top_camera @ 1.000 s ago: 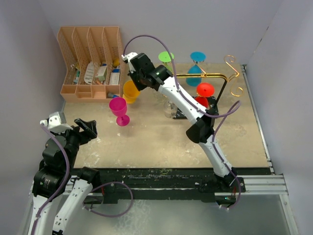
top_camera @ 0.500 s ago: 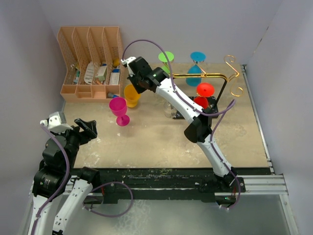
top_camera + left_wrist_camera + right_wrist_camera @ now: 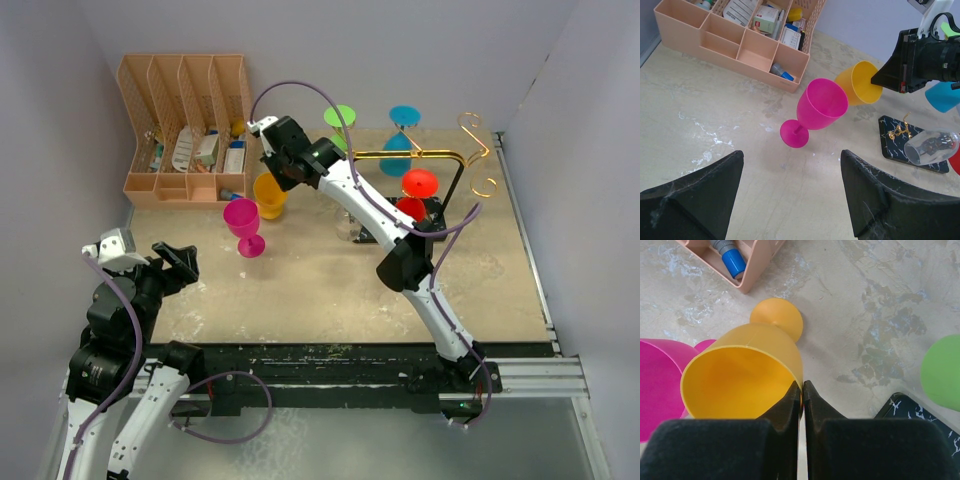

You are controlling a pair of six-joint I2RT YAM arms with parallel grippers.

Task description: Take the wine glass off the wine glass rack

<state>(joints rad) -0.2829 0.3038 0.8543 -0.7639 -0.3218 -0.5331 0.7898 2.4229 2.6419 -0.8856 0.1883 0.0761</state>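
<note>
The right gripper [image 3: 801,386] reaches across to the far left part of the table [image 3: 330,290]. Its jaws are pressed almost together, pinching the rim of the yellow wine glass [image 3: 742,372]. That glass is off the rack [image 3: 410,154]. Its round foot is down at the table surface, just in front of the orange organiser [image 3: 185,130] that fills the far left corner. Whether the foot bears the glass's full weight cannot be told.

A pink glass [image 3: 243,218] stands on the table just beside the yellow one, on the side nearer the front edge. In the right wrist view their bowls overlap, so whether they touch is unclear.

The rack stands toward the far right corner, with its gold wire arms running along the far edge. A green glass [image 3: 340,116], a blue glass [image 3: 402,118] and a red glass [image 3: 419,184] hang from the arms upside down, feet uppermost. In the left wrist view a clear glass [image 3: 932,146] shows over the rack's black marbled base [image 3: 892,137].

The left gripper [image 3: 790,167] hovers over the near left part of the table, well apart from the glasses. Its jaws are spread wide with nothing between them, and they face the pink glass.

The organiser's slots hold small boxes and packets, and a blue-capped tube lies in its front tray.
</note>
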